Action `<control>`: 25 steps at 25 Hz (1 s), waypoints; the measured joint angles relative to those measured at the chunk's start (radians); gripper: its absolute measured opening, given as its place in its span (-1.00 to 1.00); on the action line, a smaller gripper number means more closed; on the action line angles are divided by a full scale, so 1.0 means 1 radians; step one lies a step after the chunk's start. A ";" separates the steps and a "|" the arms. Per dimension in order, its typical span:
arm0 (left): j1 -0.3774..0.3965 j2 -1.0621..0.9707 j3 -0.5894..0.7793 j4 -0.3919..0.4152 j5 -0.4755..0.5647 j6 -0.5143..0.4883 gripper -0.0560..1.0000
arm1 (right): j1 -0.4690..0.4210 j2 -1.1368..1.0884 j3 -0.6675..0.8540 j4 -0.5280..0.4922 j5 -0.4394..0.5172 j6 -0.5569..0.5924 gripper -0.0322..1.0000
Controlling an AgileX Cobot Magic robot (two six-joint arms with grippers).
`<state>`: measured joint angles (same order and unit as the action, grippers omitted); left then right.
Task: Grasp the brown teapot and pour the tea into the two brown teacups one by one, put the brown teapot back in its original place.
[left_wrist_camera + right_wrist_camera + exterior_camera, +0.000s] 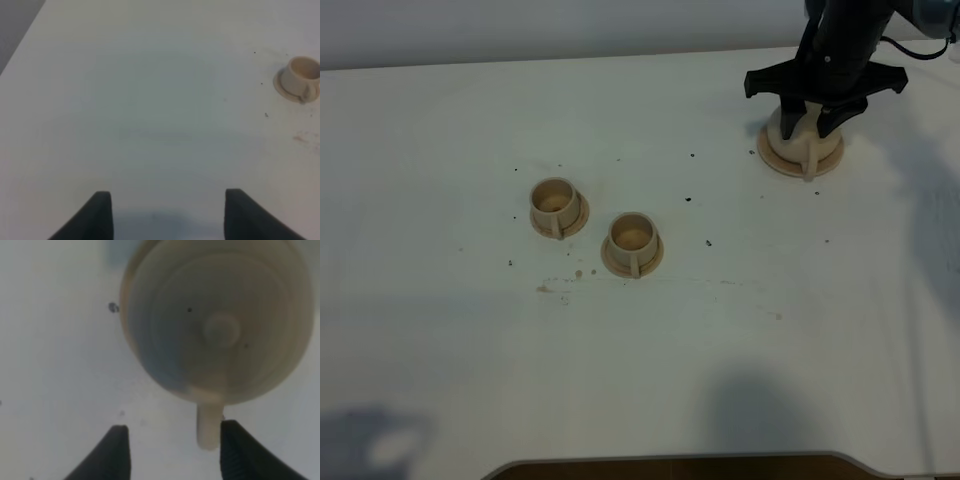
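Note:
The pale-tan teapot (804, 134) sits on its flat round saucer (775, 159) at the far right of the table. My right gripper (817, 118) hangs right above it, open, with both fingers over the pot. In the right wrist view the knobbed lid (221, 330) fills the frame and the handle (209, 426) points between my open fingers (116, 450). Two pale-tan teacups on small saucers stand mid-table: one to the left (555, 205), one to its right and nearer (632, 240). Both look empty. My left gripper (165, 215) is open over bare table, with one cup (300, 77) ahead.
Dark specks and small brownish stains (560, 290) lie scattered on the white tabletop (720, 340) around the cups. The table's near edge (670, 462) runs along the front, and a grey floor strip (15, 25) shows beyond the table's side edge in the left wrist view.

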<state>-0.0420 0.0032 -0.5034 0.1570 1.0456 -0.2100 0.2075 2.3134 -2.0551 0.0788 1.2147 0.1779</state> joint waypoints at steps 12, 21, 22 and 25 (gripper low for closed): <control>0.000 0.000 0.000 0.000 0.000 0.001 0.05 | 0.000 -0.040 0.078 -0.009 0.003 -0.001 -0.10; 0.000 0.000 0.000 0.000 0.000 0.001 0.05 | 0.000 0.011 0.076 -0.017 0.002 -0.004 -0.10; 0.000 0.000 0.000 0.000 0.000 0.001 0.05 | 0.000 0.013 0.076 -0.018 0.002 -0.004 -0.10; 0.000 0.000 0.000 0.000 0.000 0.001 0.05 | -0.003 0.015 0.074 -0.027 0.002 -0.004 -0.10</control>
<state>-0.0420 0.0032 -0.5034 0.1570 1.0456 -0.2092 0.2044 2.3282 -1.9809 0.0519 1.2163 0.1735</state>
